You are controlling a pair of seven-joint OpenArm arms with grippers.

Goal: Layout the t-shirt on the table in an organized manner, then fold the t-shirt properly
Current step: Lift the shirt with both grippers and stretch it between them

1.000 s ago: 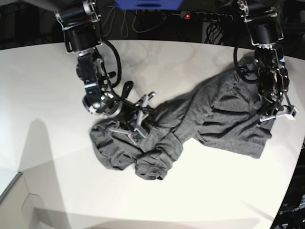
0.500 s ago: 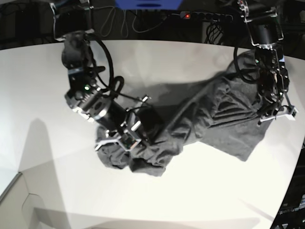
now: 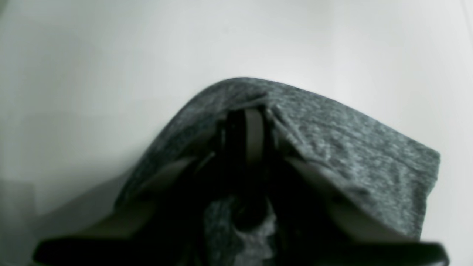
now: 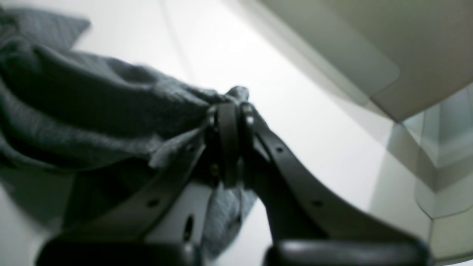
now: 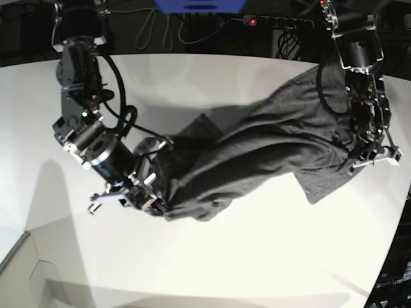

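Right gripper (image 4: 229,122) pressed together on a bunched fold of the t-shirt (image 5: 257,154), cloth pinched between its black fingers (image 4: 221,133); in the base view this gripper (image 5: 151,199) is raised well above the near-left part of the counter (image 5: 270,256). Left gripper (image 3: 245,122) also closed on the t-shirt, grey knit draped over both fingers (fingertips themselves mostly buried in cloth); in the base view it (image 5: 369,157) stands near the counter's right edge. T-shirt is strung between the two grippers as a rumpled band, long axis running from lower left up to the upper right, with a loose flap hanging toward the near side below the left gripper. Whether the middle touches the counter cannot be told. No print, label or writing readable on the cloth. Behind the far edge: dark cables and a power strip (image 5: 279,22) with a red light, plus a blue object (image 5: 199,5) at top centre. Nothing lies on the counter between the grippers except the shirt.
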